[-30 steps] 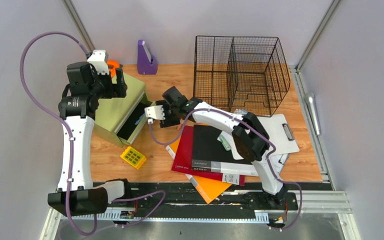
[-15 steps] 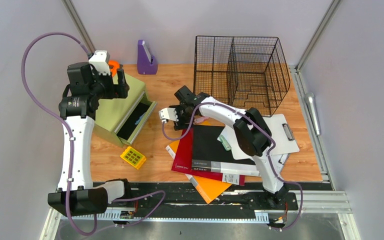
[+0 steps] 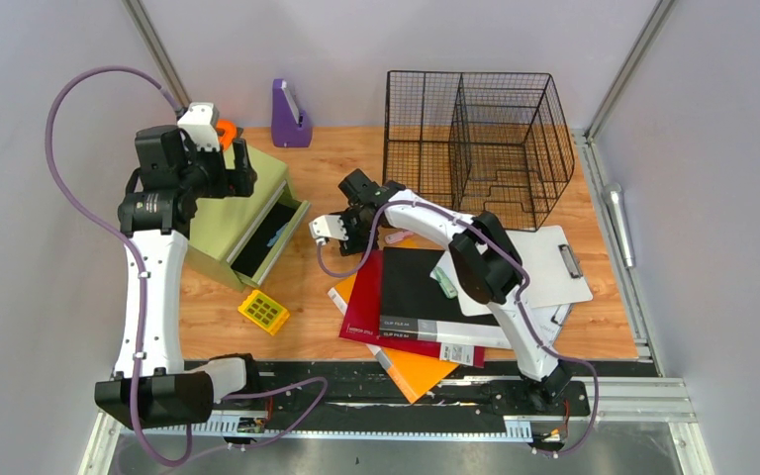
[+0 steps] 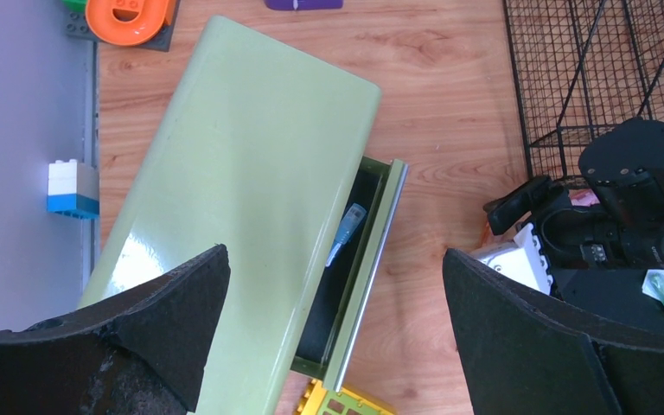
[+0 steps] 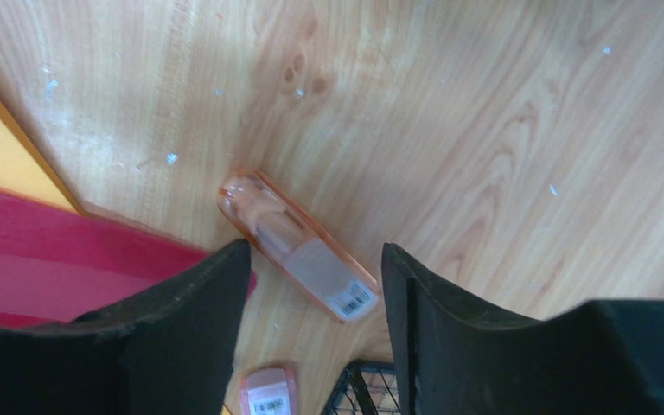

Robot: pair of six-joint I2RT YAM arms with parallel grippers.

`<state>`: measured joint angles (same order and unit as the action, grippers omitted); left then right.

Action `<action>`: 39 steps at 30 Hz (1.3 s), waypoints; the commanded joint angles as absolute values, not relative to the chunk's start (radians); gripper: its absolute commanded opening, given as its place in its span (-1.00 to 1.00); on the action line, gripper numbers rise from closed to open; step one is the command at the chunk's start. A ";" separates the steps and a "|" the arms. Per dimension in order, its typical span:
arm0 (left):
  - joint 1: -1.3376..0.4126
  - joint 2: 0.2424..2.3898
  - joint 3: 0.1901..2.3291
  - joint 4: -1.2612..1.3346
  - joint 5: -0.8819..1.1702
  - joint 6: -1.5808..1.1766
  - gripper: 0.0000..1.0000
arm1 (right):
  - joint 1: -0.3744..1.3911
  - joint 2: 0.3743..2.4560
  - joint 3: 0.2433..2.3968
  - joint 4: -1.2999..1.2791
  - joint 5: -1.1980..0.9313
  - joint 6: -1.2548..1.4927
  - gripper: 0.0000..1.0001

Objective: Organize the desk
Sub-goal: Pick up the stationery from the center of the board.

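The desk (image 3: 332, 153) is light wood. A translucent orange case (image 5: 298, 246) with a barcode label lies flat on it beside a red folder (image 5: 43, 277). My right gripper (image 5: 316, 251) hangs open over the case, one finger on each side, holding nothing. From above, the right gripper (image 3: 361, 223) sits left of the wire basket (image 3: 475, 139). My left gripper (image 4: 335, 255) is wide open and empty above the green drawer box (image 4: 242, 190). Its drawer is pulled out, with a blue item (image 4: 346, 233) inside.
A second pink case (image 5: 268, 393) lies near the basket corner. Stacked folders (image 3: 411, 297) and a clipboard (image 3: 544, 262) fill the front right. A yellow block (image 3: 263, 311) lies before the drawer, a purple holder (image 3: 290, 117) stands at the back, and an orange piece (image 4: 130, 13) sits behind the box.
My right gripper has swung away from the open drawer, to the right and toward the front, over the orange case, and its jaws have narrowed a little. The left arm has stayed put.
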<state>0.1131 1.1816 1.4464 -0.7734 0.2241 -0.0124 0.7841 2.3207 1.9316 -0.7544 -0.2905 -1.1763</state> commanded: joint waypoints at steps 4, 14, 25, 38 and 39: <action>0.121 1.153 1.441 -0.751 0.225 -0.002 1.00 | 0.787 2.383 1.984 -0.853 -0.333 -1.221 0.13; 0.121 1.148 1.426 -0.749 0.220 0.019 1.00 | 0.795 2.474 2.077 -0.949 -0.366 -1.178 -0.35; 0.121 1.145 1.433 -0.750 0.214 0.027 1.00 | 0.818 2.495 2.215 -0.968 -0.373 -1.144 -1.00; 0.121 1.152 1.427 -0.751 0.184 0.046 1.00 | 0.865 2.448 2.248 -0.964 -0.308 -1.175 -0.95; 0.122 1.150 1.426 -0.749 0.183 0.047 1.00 | 0.866 2.452 2.239 -0.965 -0.296 -1.175 -0.95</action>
<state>0.1131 1.1709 1.4216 -0.7734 0.1917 0.0257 0.8600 2.4577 2.2303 -0.9504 -0.3229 -1.1545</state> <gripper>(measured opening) 1.000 0.055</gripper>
